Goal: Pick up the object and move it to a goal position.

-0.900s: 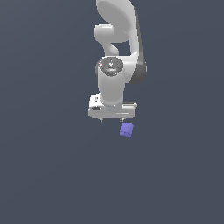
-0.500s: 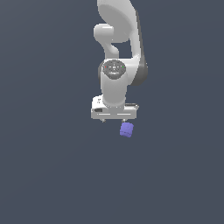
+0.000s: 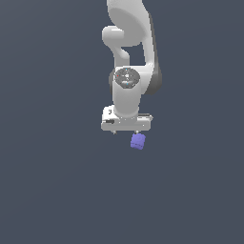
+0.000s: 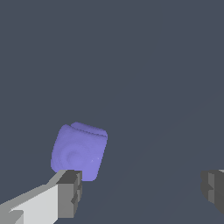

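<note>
The object (image 3: 137,141) is a small violet-blue block with rounded edges, lying on the dark grey floor. In the exterior view it sits just under the right end of the white gripper (image 3: 126,132), which hangs from the arm pointing down. The wrist view shows the object (image 4: 79,150) just beyond one grey fingertip (image 4: 69,193), off to that side rather than centred. The gripper (image 4: 140,190) is open, its jaws far apart with only floor between them. No goal position shows in either view.
The white arm (image 3: 127,47) rises above the gripper towards the top of the exterior view. A plain dark grey floor (image 3: 57,190) lies all around.
The gripper has come down a little towards the object. The object has not moved.
</note>
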